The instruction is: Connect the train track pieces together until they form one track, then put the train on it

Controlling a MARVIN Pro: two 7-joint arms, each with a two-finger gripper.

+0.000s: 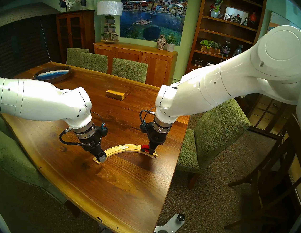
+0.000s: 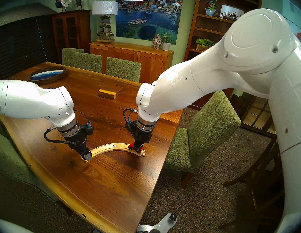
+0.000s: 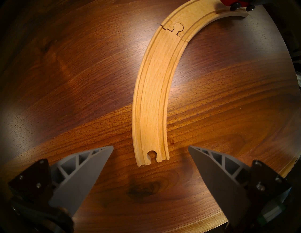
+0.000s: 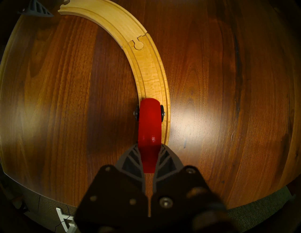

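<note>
- Nearest to the head camera is the near corner of the wooden table [image 1: 120, 193], dark brown with strong grain and a paler edge.
- On it lies the track [image 1: 122, 148], two pale wooden curved pieces with twin grooves, joined peg in socket into one arc. The joint looks closed in both wrist views, with a small step at the outer edge in the left wrist view.
- The arc runs from left-near to right, bending over its far side.
- The right gripper [image 4: 149, 158] is closed on the train [image 4: 149, 123], a small glossy red car with a rounded nose and black wheels. It grips the rear part of the body.
- The train sits above the right end of the track, just below this gripper, and its long axis follows the track.
- In the right wrist view, one front wheel looks over the groove, the other close to the inner edge or past it. I cannot tell if all wheels are seated.
- The left gripper [image 3: 150, 150] hangs with its grey ribbed fingers [image 3: 84, 169] wide apart over the left-near end of the track, where the empty socket shows, and it holds nothing.
- My judgement: the coming move depends on wheels and grooves lining up, then the right fingers may let go.
- A rectangular wooden block [image 1: 118, 93] lies far on the table, well apart.
</note>
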